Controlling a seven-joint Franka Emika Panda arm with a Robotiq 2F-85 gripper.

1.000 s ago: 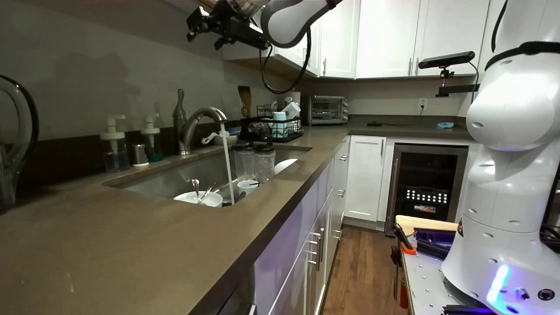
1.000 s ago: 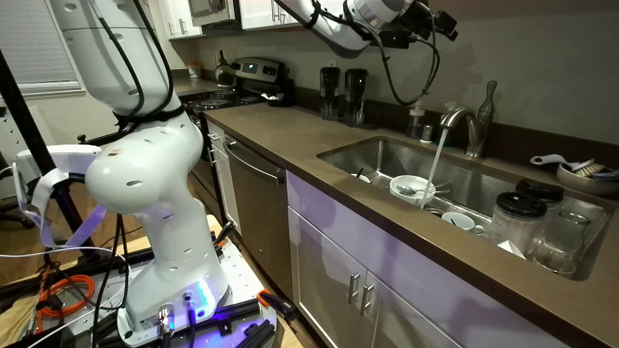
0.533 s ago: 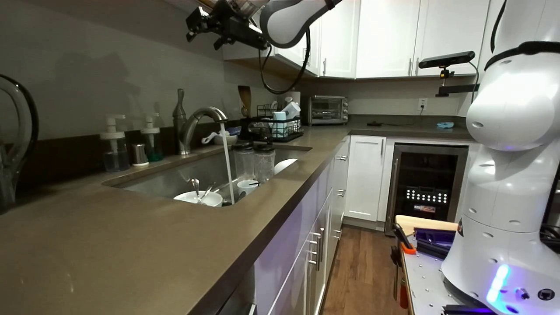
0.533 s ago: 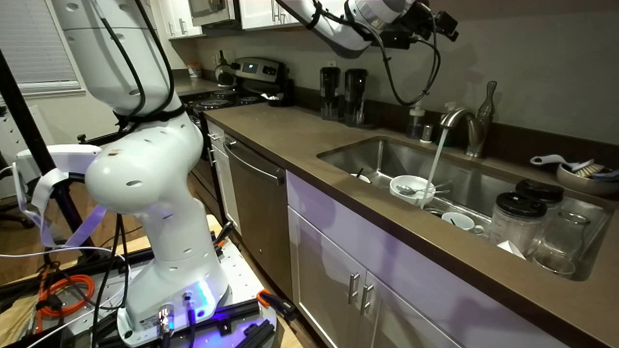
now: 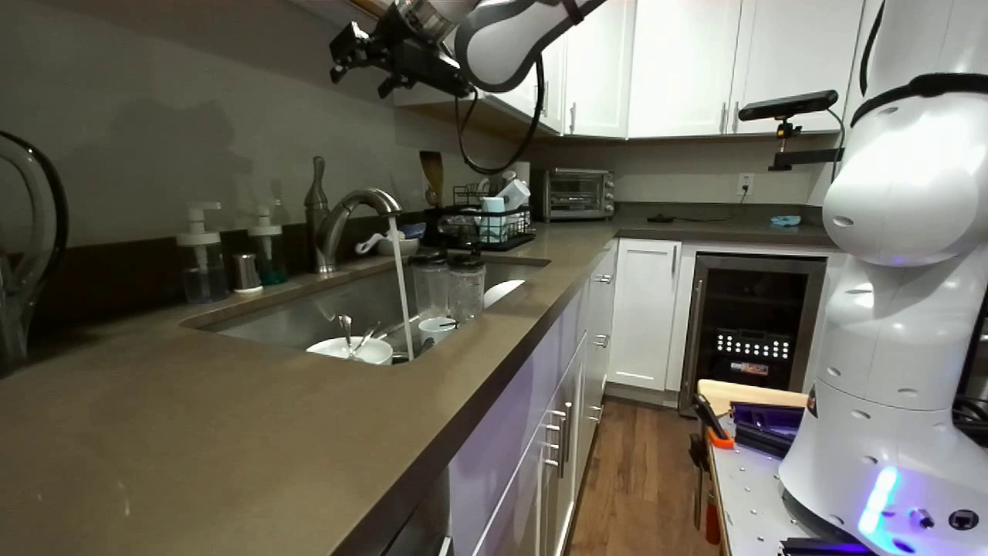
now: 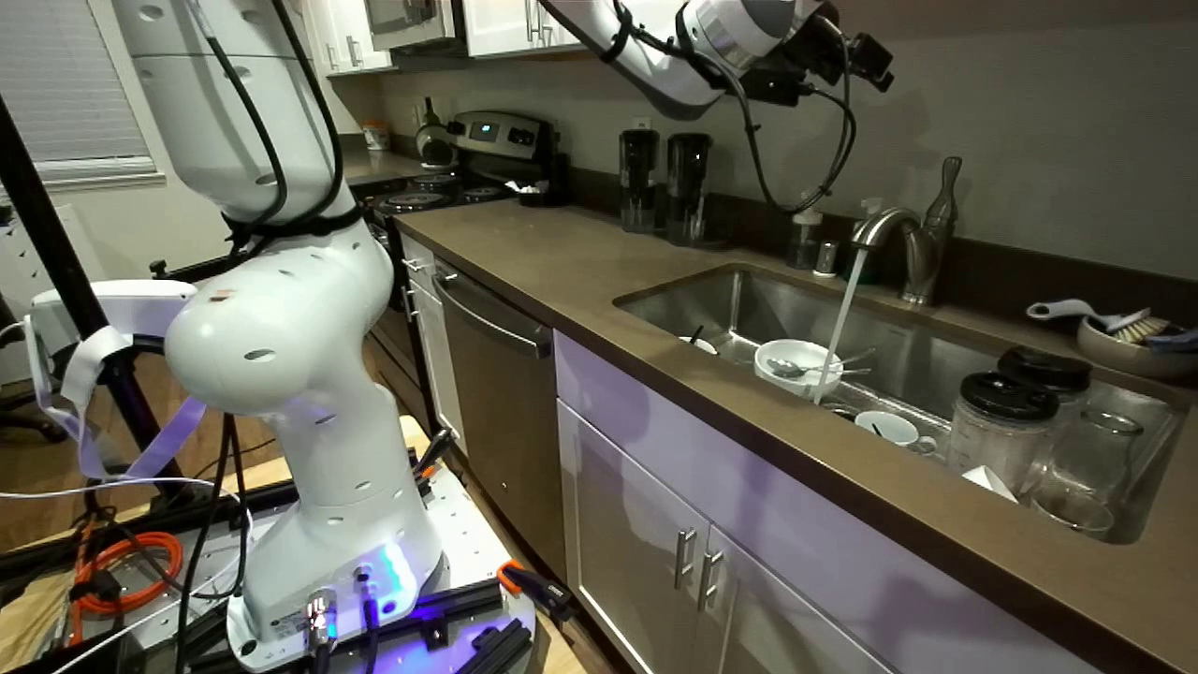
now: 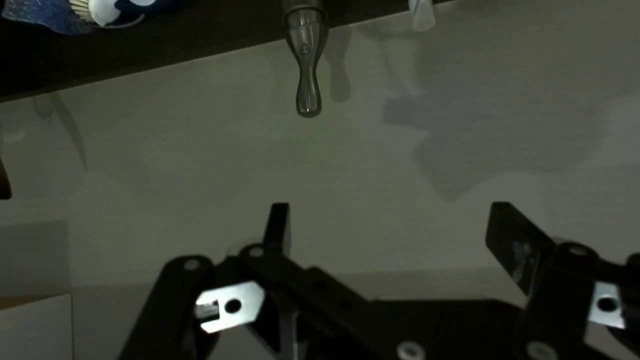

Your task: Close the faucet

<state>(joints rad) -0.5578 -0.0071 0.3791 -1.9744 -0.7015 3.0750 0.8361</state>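
The chrome faucet stands behind the sink in both exterior views (image 5: 333, 232) (image 6: 922, 262). Its arched spout points down, and a stream of water (image 5: 402, 293) runs from it. Its upright lever handle rises behind the spout (image 5: 316, 189) (image 6: 944, 192). In the wrist view the handle (image 7: 307, 65) hangs from the top middle, with its rounded tip pointing down the picture. My gripper (image 7: 390, 207) is open, with nothing between its fingers (image 7: 277, 225). In an exterior view the gripper (image 5: 360, 80) is well above the faucet, apart from it.
The sink (image 6: 739, 300) holds bowls, cups and lidded jars (image 6: 1001, 421). Soap bottles (image 5: 202, 259) stand beside the faucet. A brush bowl (image 6: 1132, 346) is on its far side. A dish rack (image 5: 502, 228) stands farther along. The wall rises close behind the faucet.
The gripper has tilted slightly and shifted a little in the last half second, moving slightly right and down in an exterior view. The water still runs and the faucet handle has not moved.
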